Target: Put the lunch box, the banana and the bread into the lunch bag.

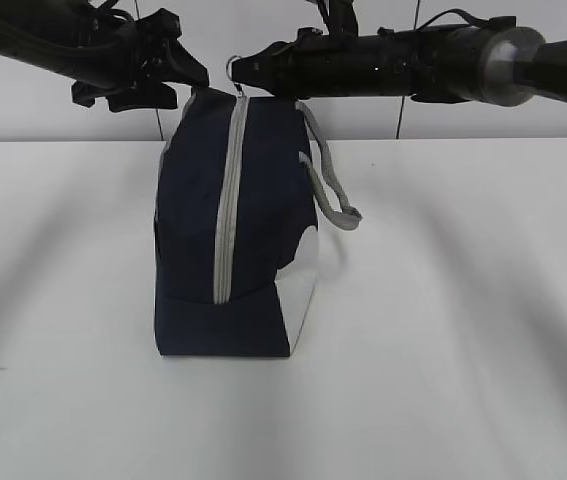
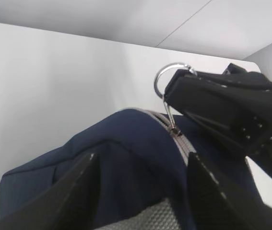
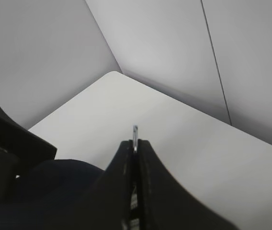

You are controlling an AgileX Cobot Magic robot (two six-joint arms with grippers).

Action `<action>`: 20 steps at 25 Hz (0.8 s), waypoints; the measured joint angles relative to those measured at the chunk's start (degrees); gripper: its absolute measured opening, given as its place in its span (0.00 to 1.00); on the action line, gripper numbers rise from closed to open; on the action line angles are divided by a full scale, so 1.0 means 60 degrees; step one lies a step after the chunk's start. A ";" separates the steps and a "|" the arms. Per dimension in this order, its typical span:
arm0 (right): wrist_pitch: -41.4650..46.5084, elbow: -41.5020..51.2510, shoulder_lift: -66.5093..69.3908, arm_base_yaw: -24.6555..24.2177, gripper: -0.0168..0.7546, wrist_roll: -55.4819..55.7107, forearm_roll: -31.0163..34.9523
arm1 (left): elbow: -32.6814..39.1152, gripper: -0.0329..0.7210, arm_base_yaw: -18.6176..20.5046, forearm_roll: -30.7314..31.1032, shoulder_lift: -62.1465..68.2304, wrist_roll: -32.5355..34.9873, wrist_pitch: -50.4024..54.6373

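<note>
The dark navy lunch bag [image 1: 233, 250] stands on end on the white table, and its grey zipper [image 1: 228, 200] runs down the front, closed. My right gripper [image 1: 248, 75] is shut on the ring zip pull [image 1: 235, 68] at the bag's top. The ring [image 3: 135, 132] pokes out between the closed fingers. My left gripper [image 1: 163, 85] is at the bag's top left corner. Its fingers [image 2: 90, 167] stand on either side of a fold of navy fabric [image 2: 126, 158] and some grey webbing. The lunch box, banana and bread are out of view.
A grey strap handle [image 1: 328, 185] hangs off the bag's right side. The white table [image 1: 463, 300] spreads around the bag, with a grey wall behind it. My right arm [image 2: 222, 105] crosses close above the bag in the left wrist view.
</note>
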 joint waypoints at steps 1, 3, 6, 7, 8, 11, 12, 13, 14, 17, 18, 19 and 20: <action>0.0000 0.0000 0.0000 0.0000 0.03 0.0000 -0.0016 | -0.0089 0.59 -0.0018 -0.0022 0.0063 0.0000 0.0007; 0.0000 0.0000 0.0000 0.0000 0.03 0.0000 -0.0016 | -0.0188 0.59 -0.0033 -0.0023 0.0100 0.0000 0.0069; 0.0000 0.0000 0.0000 0.0000 0.03 0.0000 -0.0016 | -0.0279 0.59 -0.0099 -0.0023 0.0100 0.0000 0.0137; 0.0000 0.0000 0.0000 0.0000 0.03 0.0000 -0.0016 | -0.0279 0.59 -0.0119 -0.0023 0.0100 0.0000 0.0152; 0.0000 0.0000 0.0000 0.0000 0.03 0.0000 -0.0016 | -0.0279 0.59 -0.0119 -0.0023 0.0100 0.0000 0.0178; 0.0000 0.0000 0.0000 0.0000 0.03 0.0000 -0.0016 | -0.0279 0.58 -0.0119 -0.0023 0.0164 0.0000 0.0176; 0.0000 0.0000 0.0000 0.0000 0.03 0.0000 -0.0016 | -0.0279 0.58 -0.0119 -0.0023 0.0183 0.0000 0.0176; 0.0000 0.0000 0.0000 0.0000 0.03 0.0000 -0.0016 | -0.0279 0.57 -0.0119 -0.0023 0.0253 0.0000 0.0176; 0.0000 0.0000 0.0000 0.0000 0.03 0.0000 -0.0016 | -0.0279 0.57 -0.0119 -0.0023 0.0270 0.0000 0.0176; 0.0000 0.0000 0.0000 0.0000 0.03 0.0000 -0.0016 | -0.0301 0.57 -0.0119 -0.0045 0.0369 0.0000 0.0176; 0.0000 0.0000 0.0000 0.0000 0.03 0.0000 -0.0016 | -0.0301 0.56 -0.0119 -0.0045 0.0382 0.0000 0.0176; 0.0000 0.0000 0.0000 0.0000 0.03 0.0000 -0.0016 | -0.0301 0.53 -0.0119 -0.0045 0.0382 0.0000 0.0176; 0.0000 0.0000 0.0000 0.0000 0.03 0.0000 -0.0016 | -0.0301 0.48 -0.0119 -0.0065 0.0382 0.0000 0.0176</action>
